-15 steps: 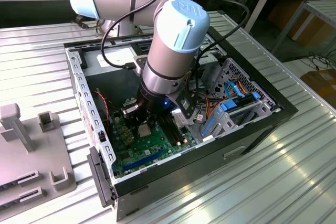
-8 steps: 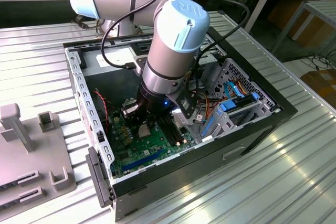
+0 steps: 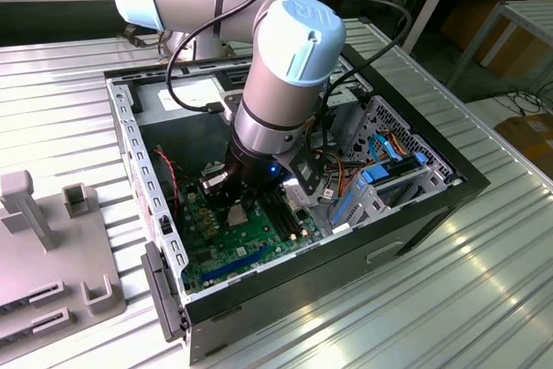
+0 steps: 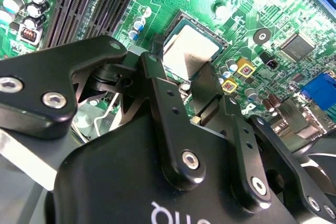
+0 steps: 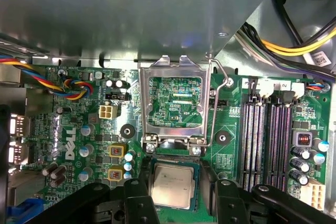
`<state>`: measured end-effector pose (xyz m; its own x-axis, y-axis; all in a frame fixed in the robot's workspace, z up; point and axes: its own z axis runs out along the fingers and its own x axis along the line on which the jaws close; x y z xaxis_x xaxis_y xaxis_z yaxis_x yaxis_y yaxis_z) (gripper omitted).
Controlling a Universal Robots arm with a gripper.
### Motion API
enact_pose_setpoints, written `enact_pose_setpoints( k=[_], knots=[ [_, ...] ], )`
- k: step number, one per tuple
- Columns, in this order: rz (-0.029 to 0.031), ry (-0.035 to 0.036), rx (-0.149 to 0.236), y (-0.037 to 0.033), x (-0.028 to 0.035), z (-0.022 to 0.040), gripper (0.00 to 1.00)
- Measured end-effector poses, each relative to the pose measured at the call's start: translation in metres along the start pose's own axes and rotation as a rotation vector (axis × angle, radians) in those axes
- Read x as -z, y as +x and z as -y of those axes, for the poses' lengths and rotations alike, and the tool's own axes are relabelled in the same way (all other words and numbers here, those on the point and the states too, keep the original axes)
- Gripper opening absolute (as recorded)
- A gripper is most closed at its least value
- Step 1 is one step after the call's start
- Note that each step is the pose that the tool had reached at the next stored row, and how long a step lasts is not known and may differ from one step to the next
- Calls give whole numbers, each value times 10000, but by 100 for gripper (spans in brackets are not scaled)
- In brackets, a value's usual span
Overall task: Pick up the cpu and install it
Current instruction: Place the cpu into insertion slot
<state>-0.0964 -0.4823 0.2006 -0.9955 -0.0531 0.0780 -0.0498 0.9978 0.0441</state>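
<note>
Resting between parted fingers (image 5: pixel 143 179) — the cpu (image 5: pixel 171 186).

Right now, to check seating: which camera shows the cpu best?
The first wrist view: it looks straight down on the cpu, flat in its socket beside the open frame. The second wrist view shows it slanted and partly covered. In the exterior view the arm stands over that spot.

My work surface is a ribbed metal table (image 3: pixel 484 300). Two items rest directly on it: an open black computer case (image 3: pixel 406 222) near the middle, and a grey fixture plate (image 3: pixel 34 257) toward the exterior view's left, near the case but not touching it.
</note>
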Motion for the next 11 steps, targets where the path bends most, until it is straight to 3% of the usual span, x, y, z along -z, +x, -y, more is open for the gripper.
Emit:
enact_pose_setpoints(
  k=[11],
  knots=[
    [-5,35,434,0,3,-2,47]
  ],
)
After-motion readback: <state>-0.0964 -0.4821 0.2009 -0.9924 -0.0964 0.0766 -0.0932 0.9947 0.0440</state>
